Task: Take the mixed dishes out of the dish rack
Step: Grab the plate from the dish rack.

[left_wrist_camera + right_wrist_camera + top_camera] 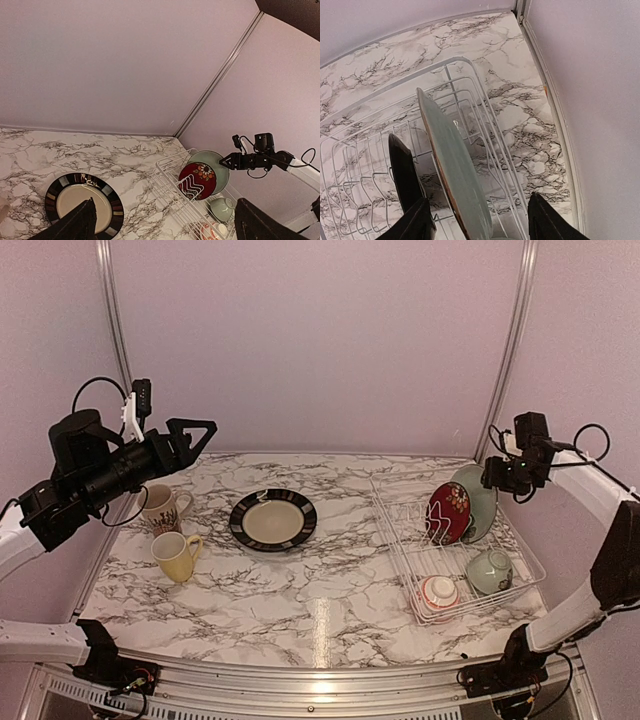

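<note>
Dark fingers of the right gripper (479, 200) stand part-open on either side of the pale green plate (452, 165), with a gap visible at each face, so nothing is held yet. This plate stands on edge in the tines at the far end of the dish rack (455, 60). It leans slightly, and its hollow face is turned toward the red patterned plate (449, 512) just beside it. Seen edge-on from the wrist, its rim line runs away from the gripper toward the rack's far wire. The step in hand appears to be the grasp on this plate. The next move would call for pinching the upper rim squarely, then lifting along the plate's own plane to clear the tines and the red neighbour. Nearer in the rack lie the pale green bowl (489, 571) and the red-rimmed bowl (438, 592). On the table (330, 590), well apart, sit the black-rimmed plate (273, 519), the yellow mug (177, 556) and the cream mug (160, 507). The left gripper (195, 432) hangs above them, wide open and empty.
</note>
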{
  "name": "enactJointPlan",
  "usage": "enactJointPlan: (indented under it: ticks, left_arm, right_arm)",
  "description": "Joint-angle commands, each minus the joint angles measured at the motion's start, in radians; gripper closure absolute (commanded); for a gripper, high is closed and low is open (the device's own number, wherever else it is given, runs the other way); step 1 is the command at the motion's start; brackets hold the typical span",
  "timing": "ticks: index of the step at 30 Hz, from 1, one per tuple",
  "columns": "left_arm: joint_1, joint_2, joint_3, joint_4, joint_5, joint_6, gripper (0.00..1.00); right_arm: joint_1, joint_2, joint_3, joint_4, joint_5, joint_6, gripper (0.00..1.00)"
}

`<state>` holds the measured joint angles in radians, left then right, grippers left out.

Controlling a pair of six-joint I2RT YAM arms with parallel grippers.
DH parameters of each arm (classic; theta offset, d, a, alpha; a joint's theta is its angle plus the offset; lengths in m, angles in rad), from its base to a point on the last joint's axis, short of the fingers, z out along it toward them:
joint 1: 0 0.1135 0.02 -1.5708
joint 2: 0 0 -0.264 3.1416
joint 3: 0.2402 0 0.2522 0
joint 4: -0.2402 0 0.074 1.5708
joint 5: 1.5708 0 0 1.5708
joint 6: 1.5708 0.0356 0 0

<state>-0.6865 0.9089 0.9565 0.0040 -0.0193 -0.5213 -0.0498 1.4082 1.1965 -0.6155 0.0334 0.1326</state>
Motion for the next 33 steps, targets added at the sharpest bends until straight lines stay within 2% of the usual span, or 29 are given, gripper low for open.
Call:
enactJointPlan:
  ticks: [1,4,13,33]
  left_arm:
    - [0.003,-0.004,0.002,0.035,0.015,-0.014,0.01]
    - [0.002,-0.004,0.001,0.034,0.015,-0.020,0.01]
    - [0.003,0.018,0.010,0.030,0.041,-0.031,0.01]
    - [0.002,0.080,0.024,0.042,0.033,-0.064,0.01]
  right_arm:
    - [-0.001,0.067,0.043,0.036,0.003,-0.019,0.45]
    - [0.009,0.103,0.053,0.053,-0.007,-0.021,0.66]
    - [0.081,0.122,0.066,0.058,0.107,-0.032,1.00]
    - [0.095,-0.101,0.131,-0.013,0.281,-0.071,1.00]
